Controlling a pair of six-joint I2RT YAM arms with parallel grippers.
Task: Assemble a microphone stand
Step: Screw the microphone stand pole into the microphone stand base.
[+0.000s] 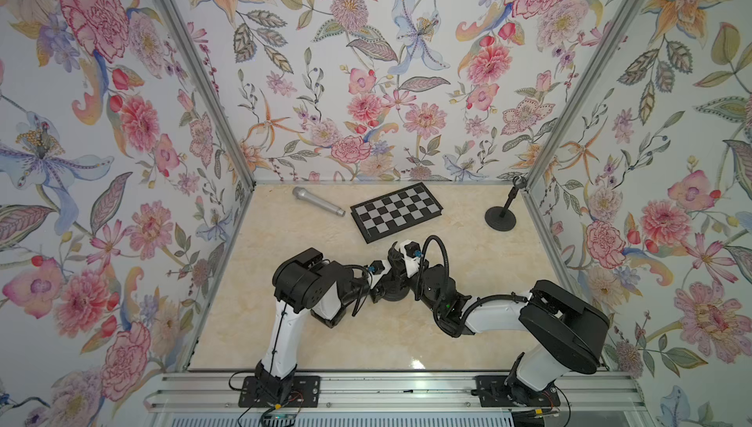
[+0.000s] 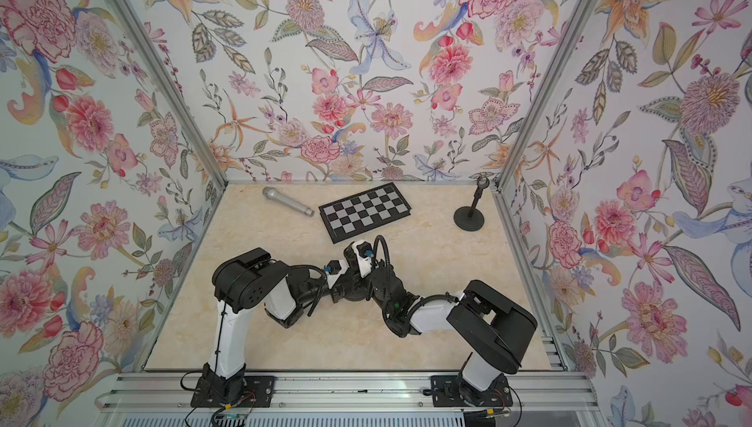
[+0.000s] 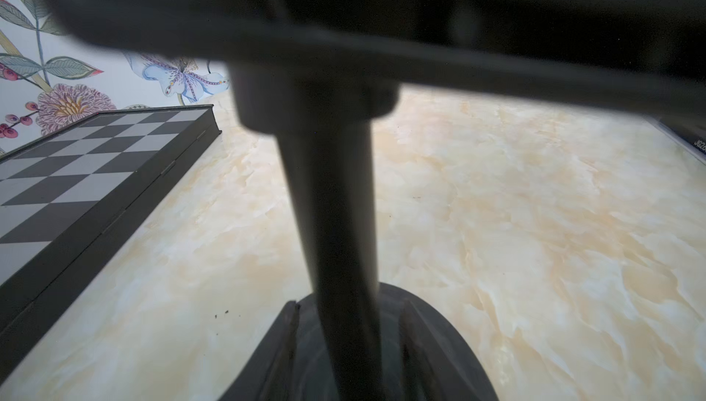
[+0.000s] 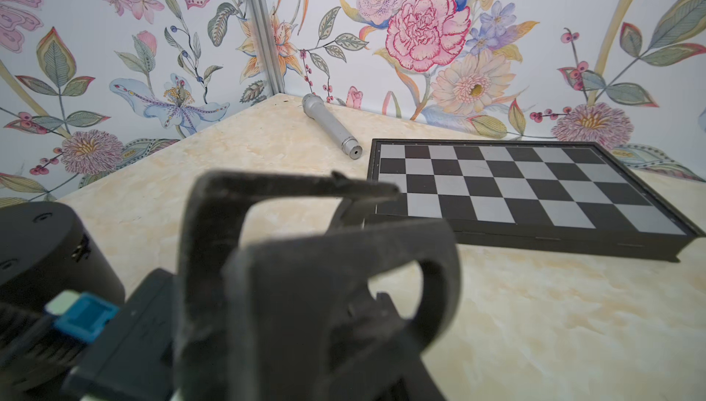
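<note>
Closest to me, in the middle of the marble-look table [image 1: 366, 343], both arms bend inward and meet over a round black base [image 1: 392, 294]. In the left wrist view a dark pole [image 3: 336, 208] rises from that base to a thicker collar. It passes straight between the fingers of the left gripper [image 3: 349, 303]. Those fingers stand a little off the pole on either side, so I would call that grip released rather than clamped.

The right gripper [image 1: 394, 272] comes in from the opposite side, above the base. It is clenched nearly closed at about the height of the pole's top. I can't make out what is between its jaws, if anything.

The pole's long axis runs up from the table, with one arm on each side of it, so whichever gripper moves next has to clear it sideways, I think.

Further back a chessboard [image 1: 396, 211] lies flat. Left of it lies a silver microphone [image 1: 317, 200], head toward the back-left corner and tail pointing at the board. The left arm is the nearer one to it.

In the far right corner a second stand [image 1: 501, 217] is upright.

I can read no brand anywhere. A few pale characters at the edge of the left wrist view are cut off.
</note>
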